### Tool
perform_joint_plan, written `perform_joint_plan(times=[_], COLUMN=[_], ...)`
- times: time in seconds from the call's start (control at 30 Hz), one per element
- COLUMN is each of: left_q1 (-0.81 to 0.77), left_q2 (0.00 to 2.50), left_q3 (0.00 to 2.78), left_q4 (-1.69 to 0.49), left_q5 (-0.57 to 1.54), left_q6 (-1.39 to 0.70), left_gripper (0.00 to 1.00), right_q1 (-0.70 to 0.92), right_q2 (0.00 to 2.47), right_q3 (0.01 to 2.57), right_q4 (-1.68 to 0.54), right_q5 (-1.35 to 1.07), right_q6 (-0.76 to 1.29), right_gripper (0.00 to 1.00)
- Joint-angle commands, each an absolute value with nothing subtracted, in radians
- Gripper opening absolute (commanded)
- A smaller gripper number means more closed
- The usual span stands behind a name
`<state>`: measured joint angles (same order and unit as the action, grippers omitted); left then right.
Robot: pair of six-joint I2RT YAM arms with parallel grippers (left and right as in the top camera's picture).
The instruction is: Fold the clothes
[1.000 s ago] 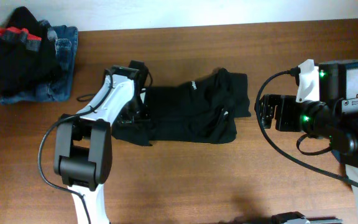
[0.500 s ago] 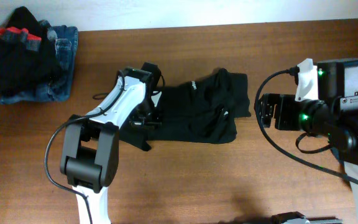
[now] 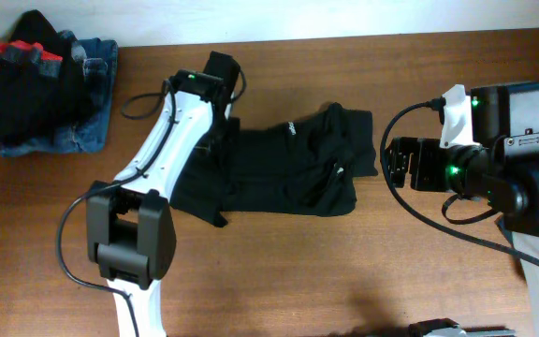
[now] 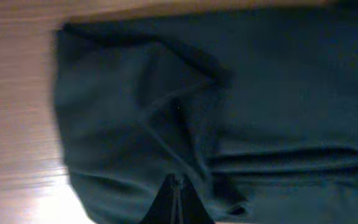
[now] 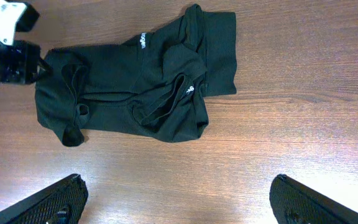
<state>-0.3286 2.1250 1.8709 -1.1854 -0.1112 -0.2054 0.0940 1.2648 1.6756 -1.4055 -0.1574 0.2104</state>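
Judged top (image 3: pixel 288 173) limp, light; best pinched at hem corner. Saw left gripper (image 4: pixel 175 193) shut, hold unclear; right gripper (image 5: pixel 179 206) gaping, empty.

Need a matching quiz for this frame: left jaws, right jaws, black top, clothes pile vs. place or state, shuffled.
1. left jaws
2. right jaws
3. black top
4. clothes pile

A. far left corner
B. wide open, empty
C. shut above fabric
D. crumpled, in the middle

Pairs: 1-C, 2-B, 3-D, 4-A
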Motion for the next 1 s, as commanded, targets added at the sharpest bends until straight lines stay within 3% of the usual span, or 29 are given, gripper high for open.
perform_joint_plan(times=[0.0,0.97], left_q1=[-0.281,-0.265], left_q2=[2.152,2.299], left_q3=[1.883,1.883], left_q4=[-1.173,-0.978], left_q5=[-0.196,0.212], left_q6=[-0.270,-0.268], left_gripper=[0.00,0.01], right_q1=[0.089,0.089], right_q2=[1.271,1.271], right_q3=[1.687,1.687], right_q4=[-1.399,-1.401], right_q5=[-0.145,-0.145], right_q6=[0.215,0.215], right_gripper=[0.99,0.99])
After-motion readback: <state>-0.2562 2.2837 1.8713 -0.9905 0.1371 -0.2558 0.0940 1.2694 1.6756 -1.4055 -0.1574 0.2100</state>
